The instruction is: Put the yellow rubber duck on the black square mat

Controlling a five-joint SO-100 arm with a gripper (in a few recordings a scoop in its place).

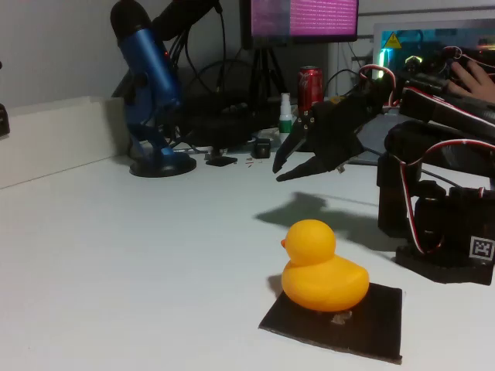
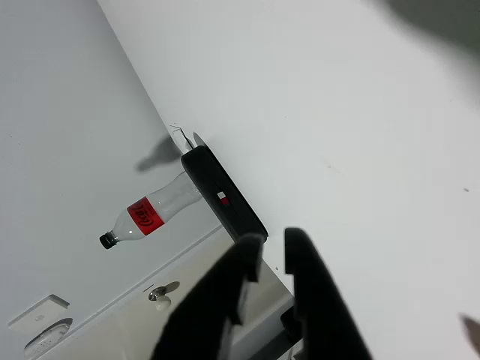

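We are seeing the yellow rubber duck (image 1: 323, 267) sitting upright on the black square mat (image 1: 371, 321), its beak pointing left in the fixed view. The duck is resting on the left part of the mat, which is lying flat on the white tabletop (image 1: 131, 263) near the camera, right of centre. Nothing is touching the duck. Beyond it and higher up, the black jaws of the gripper (image 1: 285, 171) are hanging in the air, well apart from the duck, reaching leftward from the arm (image 1: 433, 193) standing at the right edge. They are standing slightly parted and empty, casting a shadow on the tabletop behind the duck. In the wrist view, we are looking past the gripper (image 2: 274, 259), its two dark fingers (image 2: 311, 300) separated by a narrow gap and holding nothing. At the far side of the tabletop a blue microphone (image 1: 151, 93) is standing to the left, and a red can (image 1: 310, 86) is standing near the centre.
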